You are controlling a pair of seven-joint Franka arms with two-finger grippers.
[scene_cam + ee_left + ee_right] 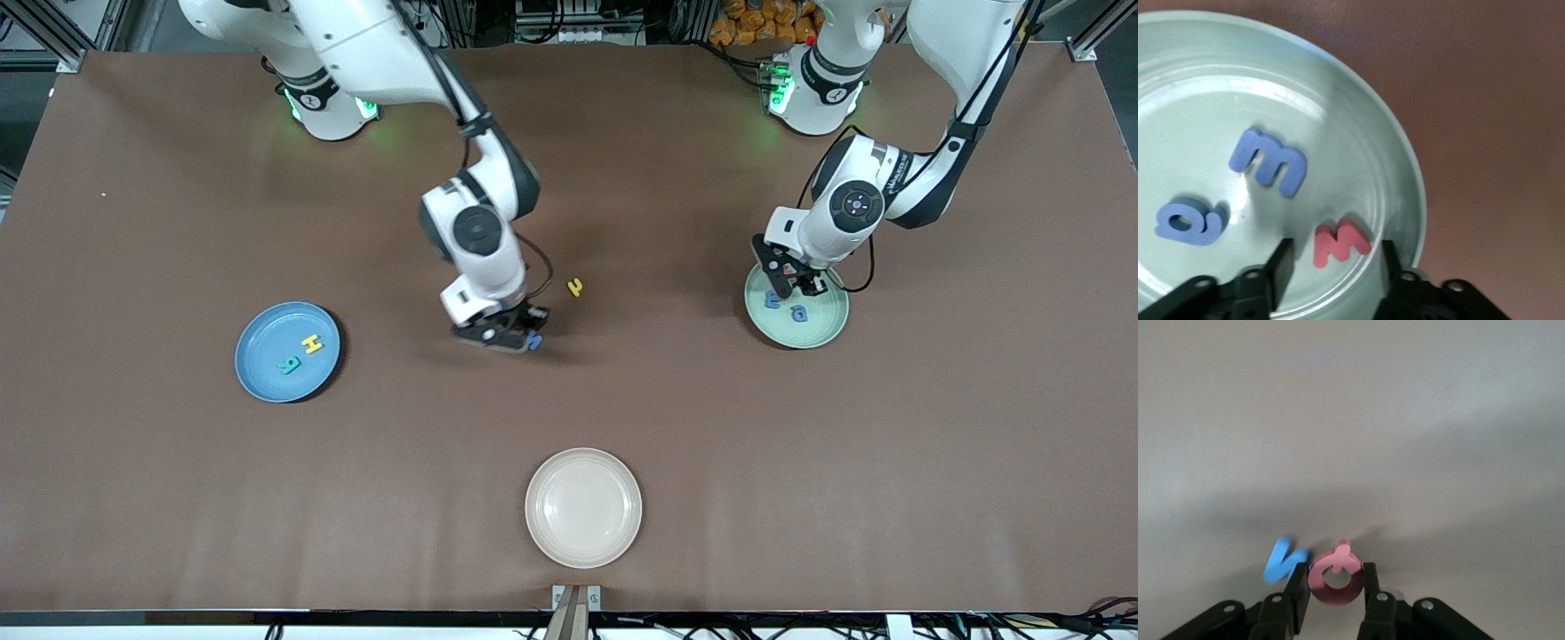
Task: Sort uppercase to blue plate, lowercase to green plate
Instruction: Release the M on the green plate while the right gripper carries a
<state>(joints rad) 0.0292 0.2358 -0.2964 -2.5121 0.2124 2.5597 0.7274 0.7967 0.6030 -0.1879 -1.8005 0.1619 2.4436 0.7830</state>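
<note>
Red Q (pixel 1335 579): pinched between the fingers (pixel 1298 592) of the right gripper (pixel 502 333), low at the middle of the desk (pixel 133 498).
Blue M (pixel 1283 560): lies on the desk below the Q, loose.
Handling: thin foam, light and soft; a hard squeeze would bend it, so an edge-to-edge hold across the ring suits it.
Blue plate (pixel 258 378): toward the right arm's end, carrying the yellow H (pixel 311 344) and teal R (pixel 289 364).
Green plate (pixel 1405 173): toward the left arm's end, holding two blue small letters (pixel 1268 162) and a red one (pixel 1338 242).
Left gripper (pixel 1335 263): low over that plate, fingers spread either side of the red letter, not gripping.
Yellow h (pixel 575 287): alone on the desk near the right gripper.
Surface: plain brown cover, flat; a cream plate (pixel 583 507) sits nearest the front camera.
</note>
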